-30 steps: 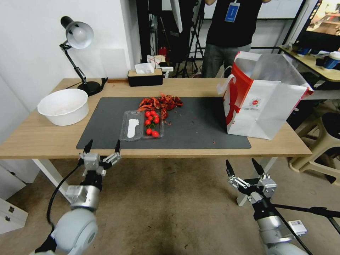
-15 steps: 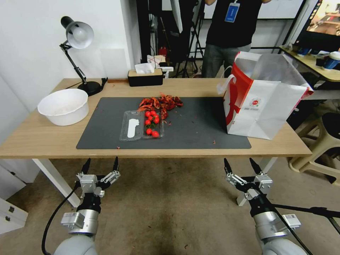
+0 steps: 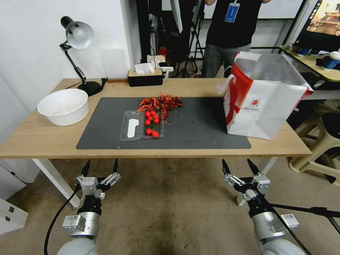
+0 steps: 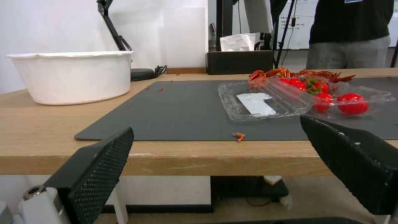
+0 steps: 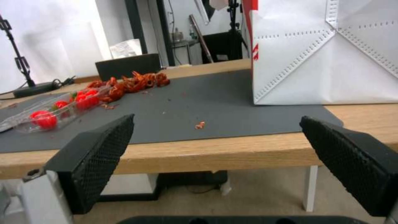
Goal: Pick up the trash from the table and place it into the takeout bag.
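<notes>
Head view: the takeout bag (image 3: 264, 101) stands upright at the right end of the tabletop (image 3: 42, 136), partly on the grey mat (image 3: 198, 127). Left tool (image 3: 100, 167) and right tool (image 3: 239, 166), both released and empty, hang in front of the tabletop's near edge.

Left wrist view: spread fingers (image 4: 93, 174) face the tomato tray (image 4: 286, 99) on the tabletop.

Right wrist view: spread fingers (image 5: 93, 158) face the bag's lower panel.

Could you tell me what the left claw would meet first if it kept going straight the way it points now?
Probably the clear tray of cherry tomatoes: the open left claw sits just above table height, aimed over the edge. Slightly lower, it would reach the front edge of the table first. Depth is uncertain.
</notes>
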Controlling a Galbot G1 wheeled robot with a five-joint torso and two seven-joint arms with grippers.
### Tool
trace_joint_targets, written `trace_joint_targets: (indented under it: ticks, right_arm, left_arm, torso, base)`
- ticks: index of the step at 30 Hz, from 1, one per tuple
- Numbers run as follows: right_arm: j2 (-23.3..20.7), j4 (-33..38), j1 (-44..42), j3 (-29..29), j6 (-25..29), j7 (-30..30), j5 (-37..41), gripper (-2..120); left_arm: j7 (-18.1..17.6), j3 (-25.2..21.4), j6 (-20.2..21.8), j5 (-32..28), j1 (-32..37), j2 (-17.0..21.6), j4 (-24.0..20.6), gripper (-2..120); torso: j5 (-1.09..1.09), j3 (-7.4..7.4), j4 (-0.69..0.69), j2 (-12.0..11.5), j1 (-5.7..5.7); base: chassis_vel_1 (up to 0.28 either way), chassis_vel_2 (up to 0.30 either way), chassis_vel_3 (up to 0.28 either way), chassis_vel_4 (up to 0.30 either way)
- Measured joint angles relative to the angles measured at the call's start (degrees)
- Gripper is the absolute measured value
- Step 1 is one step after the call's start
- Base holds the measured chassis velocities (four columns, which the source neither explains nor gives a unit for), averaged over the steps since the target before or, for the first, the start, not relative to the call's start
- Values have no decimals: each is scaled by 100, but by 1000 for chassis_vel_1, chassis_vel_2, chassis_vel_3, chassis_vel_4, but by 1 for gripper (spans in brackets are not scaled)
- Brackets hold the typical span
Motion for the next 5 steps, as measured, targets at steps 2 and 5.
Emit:
trace_joint_targets:
  ticks: [2, 5]
  right_arm:
    - [0, 0, -1, 0, 0, -1, 0, 100]
    - [0, 0, -1, 0, 0, -2, 0, 100]
  left_arm:
    - [0, 1, 2, 0, -1, 1, 1, 100]
    - [0, 3, 6, -1, -4, 3, 2, 100]
  torso:
    - [0, 0, 0, 0, 0]
    - [0, 0, 0, 0, 0]
  base:
    - [0, 0, 0, 0]
    - [0, 0, 0, 0]
